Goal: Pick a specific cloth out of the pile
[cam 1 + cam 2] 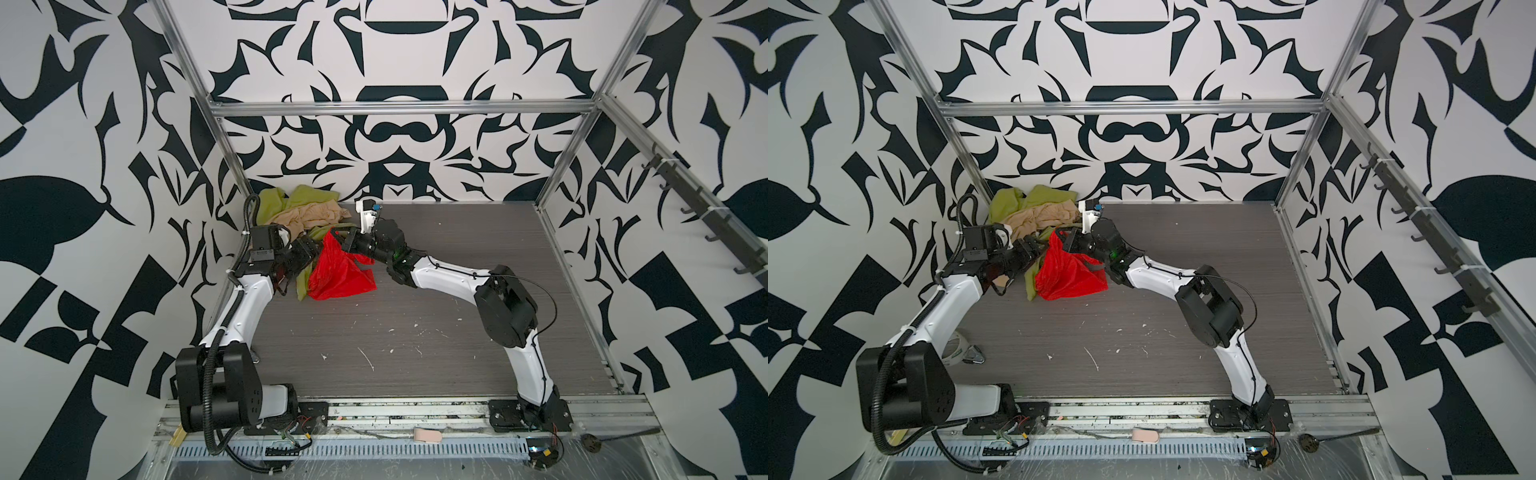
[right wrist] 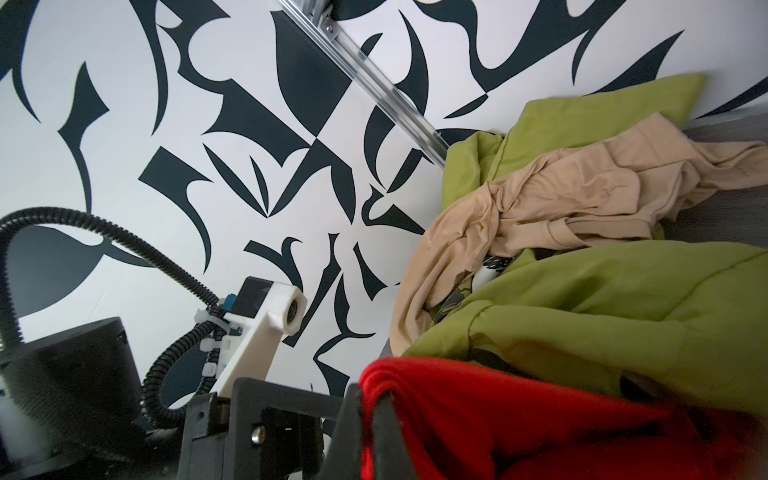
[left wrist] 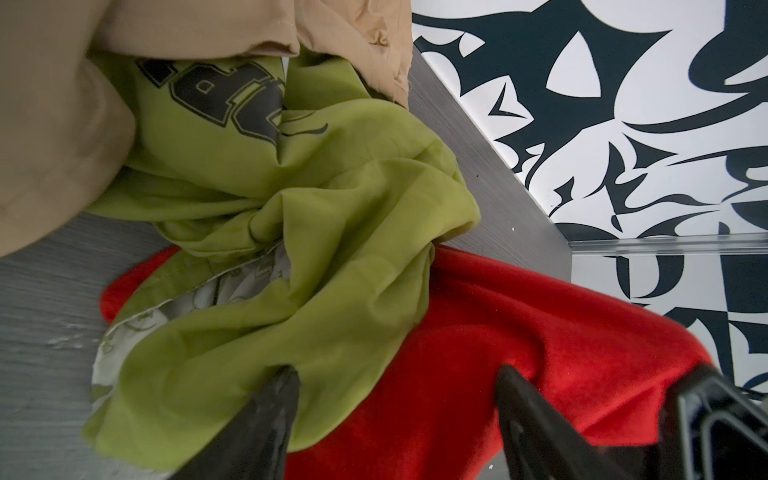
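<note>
The bright red cloth (image 1: 343, 272) (image 1: 1069, 272) hangs from my right gripper (image 1: 333, 237) (image 1: 1059, 240), its lower part resting on the table. In the right wrist view the right gripper (image 2: 368, 401) is shut on a fold of the red cloth (image 2: 519, 419). The pile sits in the back left corner: an olive-green cloth (image 1: 309, 193) (image 2: 602, 299) under a beige cloth (image 1: 309, 218) (image 2: 540, 195). My left gripper (image 1: 311, 254) (image 3: 399, 374) is open. One finger presses on a green fold (image 3: 291, 270), the other lies against the red cloth (image 3: 519, 332).
The grey wood-grain table (image 1: 436, 324) is bounded by patterned walls and metal frame posts (image 1: 232, 166). A tape roll (image 1: 957, 353) lies by the left arm's base. A hook rail (image 1: 706, 220) runs along the right wall. A pink object (image 1: 428, 435) lies on the front rail.
</note>
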You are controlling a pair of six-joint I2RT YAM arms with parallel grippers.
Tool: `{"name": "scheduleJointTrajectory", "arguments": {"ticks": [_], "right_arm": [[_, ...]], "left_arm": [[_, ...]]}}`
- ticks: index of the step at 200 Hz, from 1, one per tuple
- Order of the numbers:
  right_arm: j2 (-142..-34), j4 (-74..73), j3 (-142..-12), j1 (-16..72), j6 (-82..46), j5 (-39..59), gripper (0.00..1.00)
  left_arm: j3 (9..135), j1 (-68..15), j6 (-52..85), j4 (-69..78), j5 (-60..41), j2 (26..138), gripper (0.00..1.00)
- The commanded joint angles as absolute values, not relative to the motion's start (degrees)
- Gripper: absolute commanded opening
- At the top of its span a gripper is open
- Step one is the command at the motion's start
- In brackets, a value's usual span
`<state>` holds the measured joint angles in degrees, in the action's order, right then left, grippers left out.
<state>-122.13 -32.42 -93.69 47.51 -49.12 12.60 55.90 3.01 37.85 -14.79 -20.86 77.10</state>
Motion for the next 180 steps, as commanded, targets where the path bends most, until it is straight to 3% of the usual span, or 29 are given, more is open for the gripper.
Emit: {"name": "scheduleJointTrajectory", "arguments": {"ticks": [1,70,129,180], "right_arm": [[-116.7,-38.9,-95.6,47.5,-47.7,11.7,0.0],[-117.8,-39.3,-95.4,47.0,-49.4,12.0,0.0],[-118.7,-39.6,-95.8,46.9,-50.7,12.4,0.0],[-118.4,-40.1,-95.1,46.8,-50.9,12.4,0.0]], "left_arm": [[55.7,3.3,36.4,-13.7,-22.4,75.2,0.77],[48.1,2.3,32.2,-14.1,-21.0,65.2,0.73],[48.6,-1.0,30.1,-14.5,-19.1,67.2,0.69],[49.9,-1.1,30.4,-14.9,-20.2,70.1,0.45]]}}
